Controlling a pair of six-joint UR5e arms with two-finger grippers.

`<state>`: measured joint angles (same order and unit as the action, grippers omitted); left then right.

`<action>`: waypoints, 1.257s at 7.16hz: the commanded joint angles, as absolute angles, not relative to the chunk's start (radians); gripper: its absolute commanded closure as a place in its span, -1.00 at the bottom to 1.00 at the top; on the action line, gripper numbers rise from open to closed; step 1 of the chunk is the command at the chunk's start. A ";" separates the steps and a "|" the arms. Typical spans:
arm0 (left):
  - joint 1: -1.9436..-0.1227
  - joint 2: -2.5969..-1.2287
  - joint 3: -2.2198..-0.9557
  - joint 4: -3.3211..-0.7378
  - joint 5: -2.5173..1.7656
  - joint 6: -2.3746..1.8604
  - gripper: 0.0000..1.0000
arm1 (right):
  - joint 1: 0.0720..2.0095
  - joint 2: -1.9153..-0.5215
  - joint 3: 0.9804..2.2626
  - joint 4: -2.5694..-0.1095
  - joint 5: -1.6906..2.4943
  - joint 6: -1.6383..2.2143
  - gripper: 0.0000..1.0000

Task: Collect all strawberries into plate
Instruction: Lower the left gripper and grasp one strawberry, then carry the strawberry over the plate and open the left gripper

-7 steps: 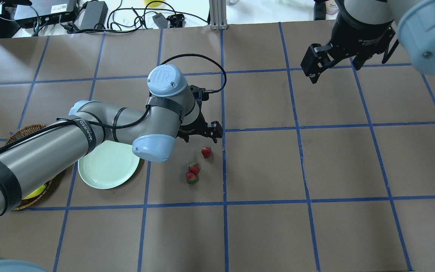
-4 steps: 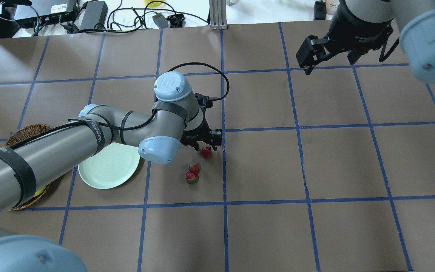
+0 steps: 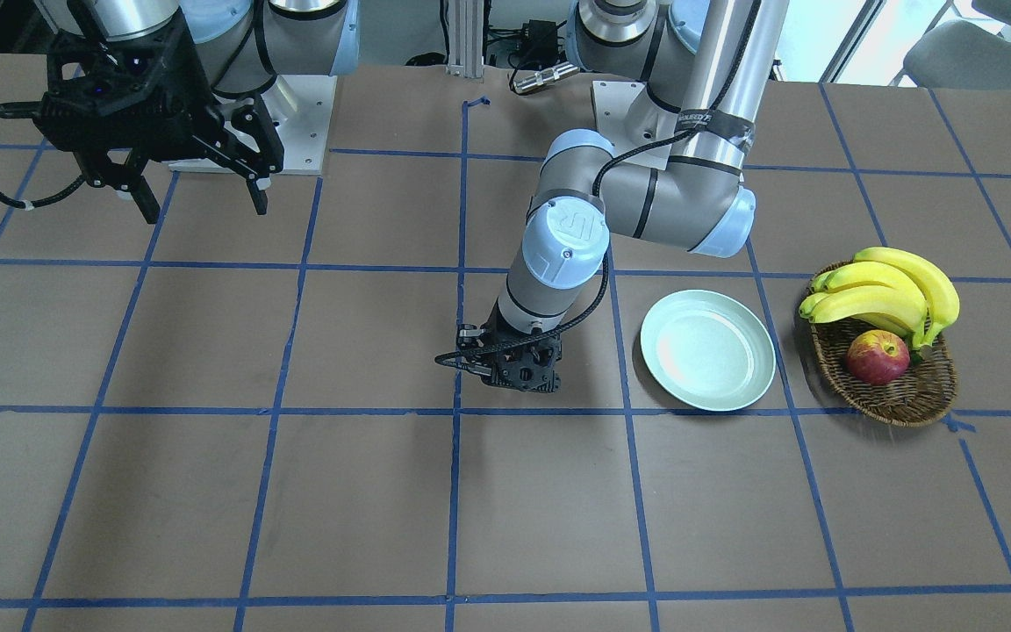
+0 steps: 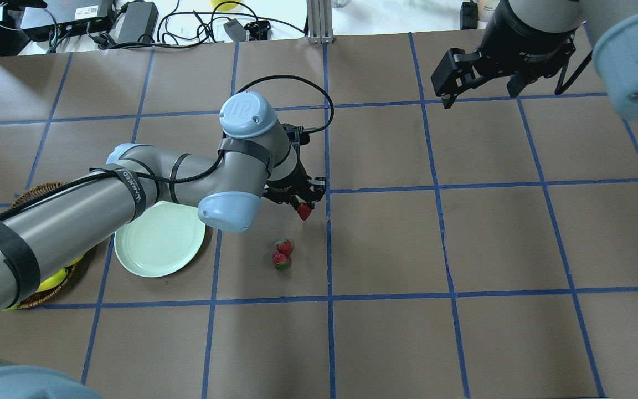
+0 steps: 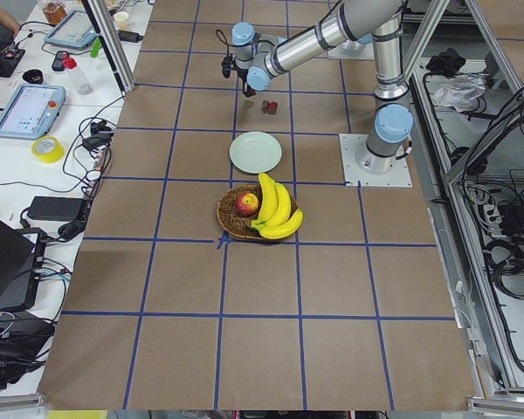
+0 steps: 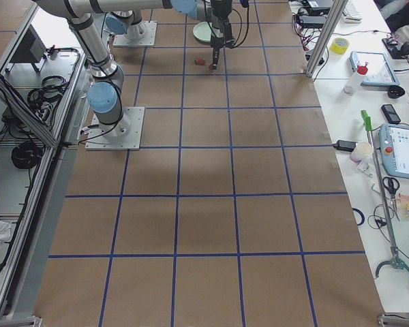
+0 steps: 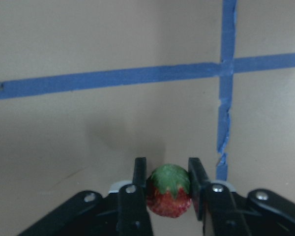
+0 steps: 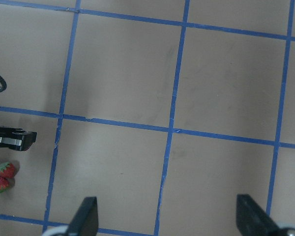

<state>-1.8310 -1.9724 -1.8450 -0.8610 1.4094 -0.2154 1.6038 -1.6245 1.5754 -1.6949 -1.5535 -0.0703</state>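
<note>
My left gripper (image 4: pixel 303 205) is shut on one strawberry (image 4: pixel 304 211), held just above the table. The left wrist view shows this strawberry (image 7: pixel 169 191) pinched between both fingers, green cap up. Two more strawberries (image 4: pixel 284 246) (image 4: pixel 281 260) lie touching each other on the table nearer me; they also show in the right wrist view (image 8: pixel 4 169). The pale mint plate (image 4: pixel 159 244) sits to the left of them, partly under my left arm, with nothing on it (image 3: pixel 707 349). My right gripper (image 4: pixel 479 88) is open and empty, high at the far right.
A wicker basket (image 3: pixel 900 395) with bananas (image 3: pixel 887 285) and a red-yellow apple (image 3: pixel 877 357) stands beside the plate, on the side away from the strawberries. Blue tape lines grid the brown table. Cables and power bricks (image 4: pixel 136 22) lie beyond the far edge.
My left gripper came down over the farthest strawberry, shut on it and lifted it slightly off the table. My right gripper drifted a little farther away and to the left.
</note>
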 commanded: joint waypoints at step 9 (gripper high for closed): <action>-1.325 -1.924 -1.876 -1.184 1.698 0.097 1.00 | 1.551 -1.618 1.571 -1.655 -1.535 0.014 -1.00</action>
